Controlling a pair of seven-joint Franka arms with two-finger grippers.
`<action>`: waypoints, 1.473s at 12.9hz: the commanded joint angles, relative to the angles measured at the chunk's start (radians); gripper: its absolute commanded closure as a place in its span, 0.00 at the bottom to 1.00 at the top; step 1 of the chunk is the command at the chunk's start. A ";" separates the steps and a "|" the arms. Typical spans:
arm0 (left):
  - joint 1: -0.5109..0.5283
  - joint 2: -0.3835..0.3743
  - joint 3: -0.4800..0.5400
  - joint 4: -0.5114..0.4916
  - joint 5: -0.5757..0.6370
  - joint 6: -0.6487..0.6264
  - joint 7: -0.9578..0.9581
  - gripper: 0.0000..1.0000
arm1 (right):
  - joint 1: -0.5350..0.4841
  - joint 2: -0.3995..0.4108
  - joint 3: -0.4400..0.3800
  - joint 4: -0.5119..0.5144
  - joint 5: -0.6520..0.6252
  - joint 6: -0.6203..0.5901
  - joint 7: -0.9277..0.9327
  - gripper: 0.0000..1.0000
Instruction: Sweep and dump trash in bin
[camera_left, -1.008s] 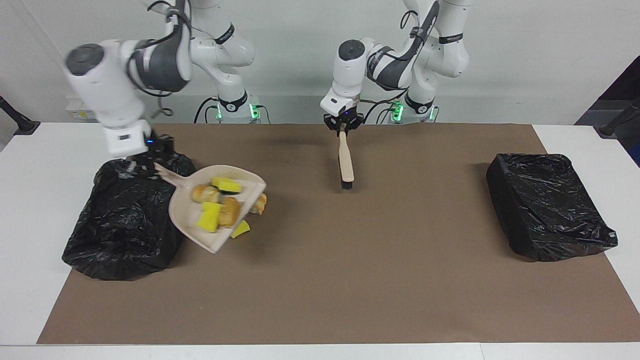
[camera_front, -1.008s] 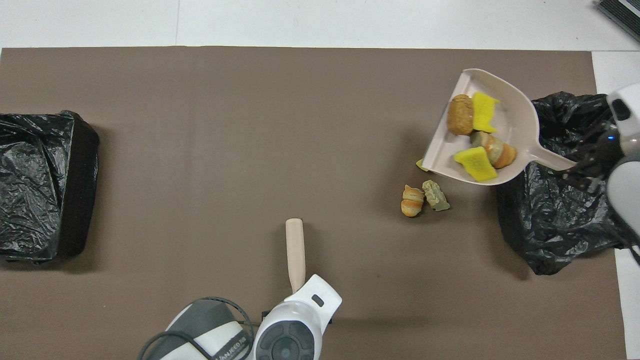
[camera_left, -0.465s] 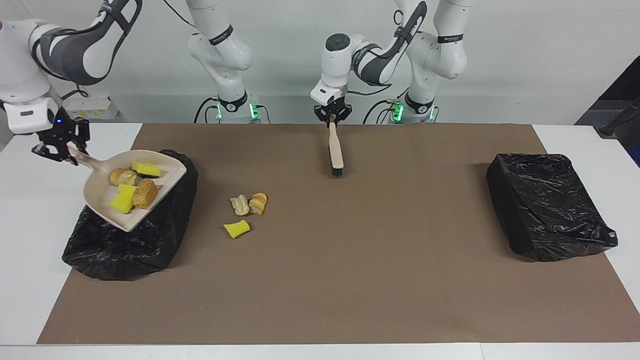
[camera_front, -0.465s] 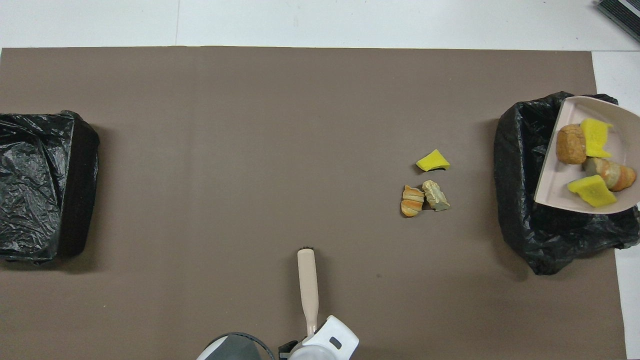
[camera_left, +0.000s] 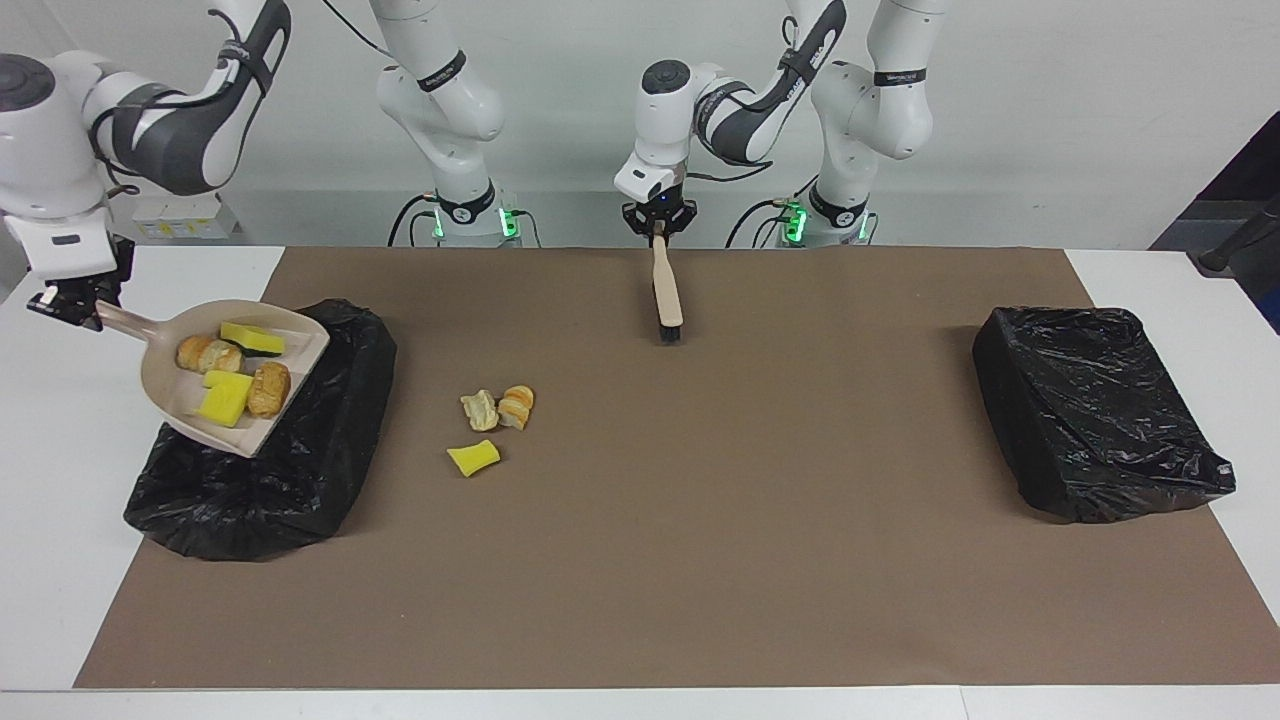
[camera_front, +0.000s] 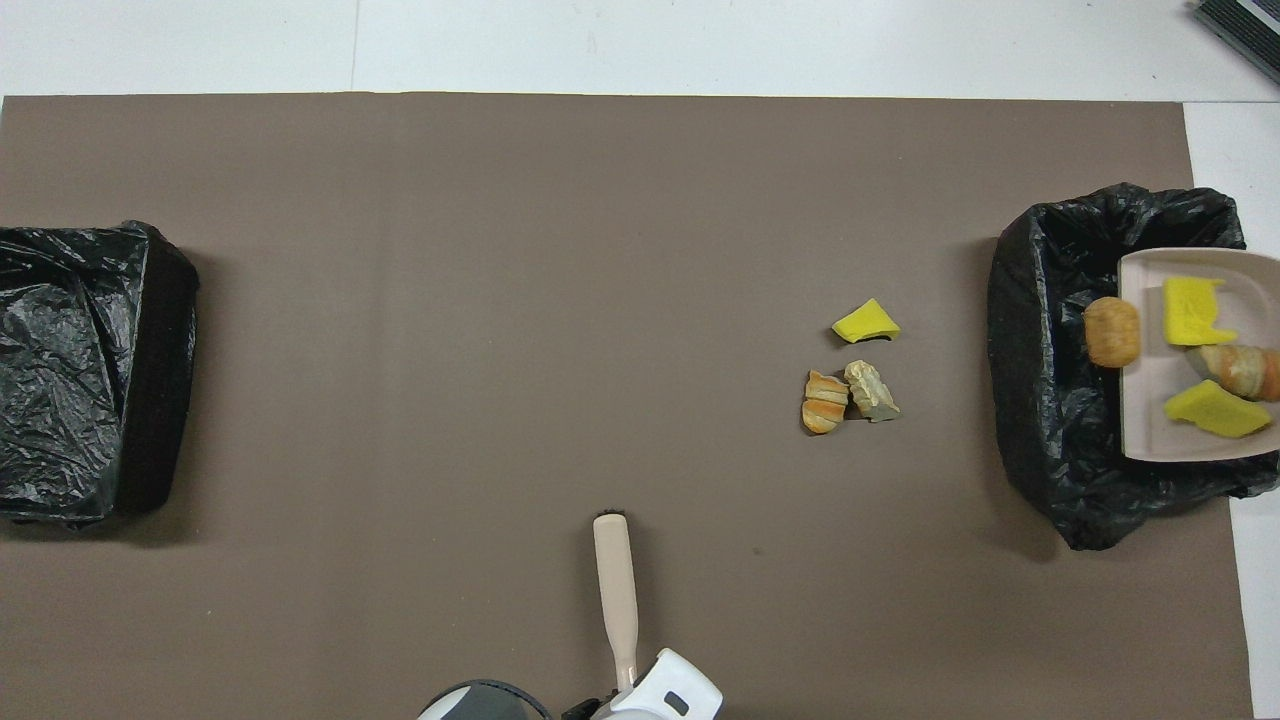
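Observation:
My right gripper (camera_left: 75, 305) is shut on the handle of the beige dustpan (camera_left: 298, 352), which hangs tilted over the black-bagged bin (camera_left: 260, 470) at the right arm's end. The dustpan (camera_front: 1145, 420) carries several bits of trash: yellow sponge chunks (camera_front: 1190, 310) and bread pieces, one bread piece (camera_front: 1111, 331) at its lip. Three bits lie on the mat beside the bin (camera_front: 1050, 400): a yellow sponge chunk (camera_left: 473, 458) and two bread pieces (camera_left: 481, 410) (camera_left: 517, 406). My left gripper (camera_left: 658, 228) is shut on the brush (camera_left: 666, 295), bristles down over the mat's edge near the robots.
A second black-bagged box (camera_left: 1095, 410) sits at the left arm's end of the brown mat (camera_left: 700, 550). The brush (camera_front: 615, 590) points away from the robots at mid-table.
The right arm carried the loaded dustpan from the mat to over the bin, leaving three bits behind on the mat. The left arm drew the brush back toward the robots.

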 joint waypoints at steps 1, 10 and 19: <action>-0.021 0.008 0.014 -0.015 0.017 0.016 -0.023 0.91 | 0.022 -0.012 0.003 -0.021 -0.075 0.023 -0.048 1.00; 0.170 0.010 0.022 0.167 0.023 -0.188 0.250 0.00 | 0.067 -0.043 0.004 -0.001 -0.266 0.007 0.004 1.00; 0.600 0.010 0.028 0.583 0.097 -0.441 0.834 0.00 | 0.139 -0.084 0.009 0.021 -0.329 -0.063 0.025 1.00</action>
